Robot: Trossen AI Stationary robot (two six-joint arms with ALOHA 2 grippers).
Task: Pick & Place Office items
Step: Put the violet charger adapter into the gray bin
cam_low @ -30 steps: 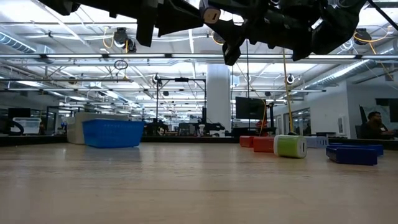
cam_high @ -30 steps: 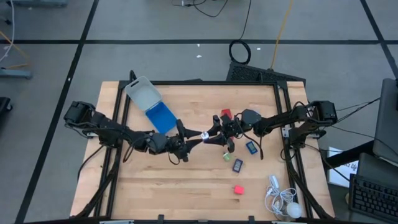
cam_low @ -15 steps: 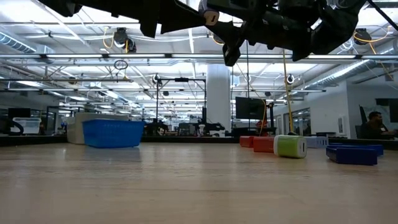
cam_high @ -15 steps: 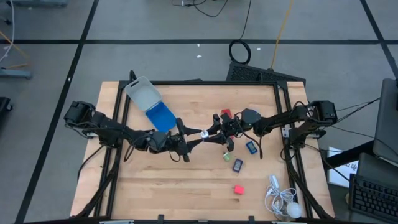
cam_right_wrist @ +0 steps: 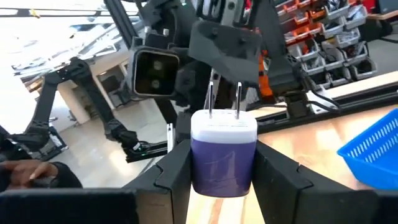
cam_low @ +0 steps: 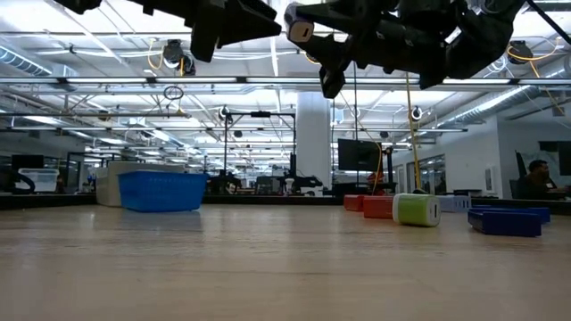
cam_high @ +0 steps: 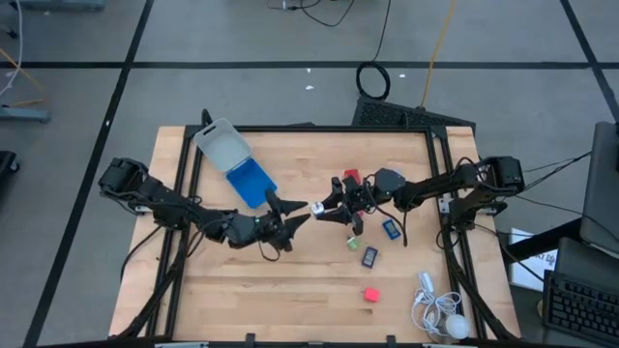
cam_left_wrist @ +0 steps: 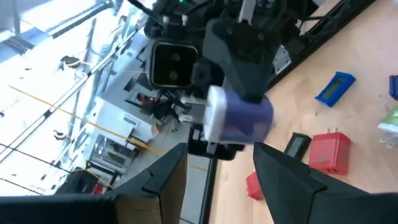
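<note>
My right gripper (cam_high: 324, 206) (cam_right_wrist: 222, 149) is shut on a small blue-violet plug piece (cam_right_wrist: 222, 168) with a white end and two metal prongs, above the table's middle. My left gripper (cam_high: 295, 220) (cam_left_wrist: 221, 152) is open and faces it from the left, a short gap away. In the left wrist view the plug piece (cam_left_wrist: 239, 118) shows beyond its spread fingers. Other office items lie on the table under and right of the right arm: a red block (cam_high: 351, 177), a green piece (cam_high: 354, 243), two dark rectangles (cam_high: 390, 229) (cam_high: 370, 257) and another red block (cam_high: 371, 295). My right gripper pinches the plug piece by the two sides of its blue-violet body (cam_right_wrist: 199, 171), one finger on each side. The fingers come roughly level from the table's right. The white pronged end (cam_right_wrist: 224, 127) points up. The piece (cam_low: 299, 31) is lifted clear, high above the table.
A blue tray (cam_high: 250, 182) and a clear plastic box (cam_high: 221, 145) lie at the far left of the table. A white corded gadget (cam_high: 435, 309) lies at the near right corner. The near left of the tabletop (cam_high: 242, 300) is bare wood.
My left gripper has drawn back from the plug piece toward the table's left and a little nearer; a gap now shows between them. The plug piece has stayed in my right gripper, which has kept still.
</note>
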